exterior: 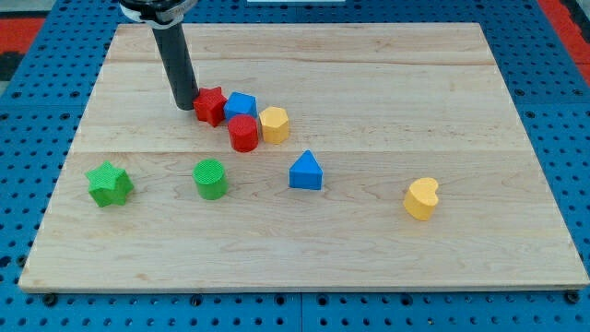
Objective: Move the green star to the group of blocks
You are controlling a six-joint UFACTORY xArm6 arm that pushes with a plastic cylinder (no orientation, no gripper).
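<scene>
Pincer: there is none on this arm; it ends in a plain rod, so nothing opens, closes or is held.
My tip [185,106]: on the bench [387,74] at the view's upper left, just left of the red star [210,105], touching it or nearly so; I cannot tell which.
Green star [110,183]: alone near the view's left edge, lower down, well apart from my tip and untouched.
Group: red star, blue block [241,104], red cylinder [243,134] and yellow block [275,124], packed close together up and to the right of the green star.
Others: green cylinder [211,179] just right of the green star; blue triangle [306,171] further right; yellow heart [421,198] far right.
Step in hand: by my judgement, repositioning; the push has not begun.
How to do it well: bring my tip round to the green star's lower-left side, on the far side from the group, so the push runs up and to the right toward the red cylinder.
Line: keep it passing above the green cylinder, which sits close to that path.
Contact: push through the star's middle; its points will likely make it spin or slip off otherwise.
Risk: leaving my present spot carelessly could knock the red star.
</scene>
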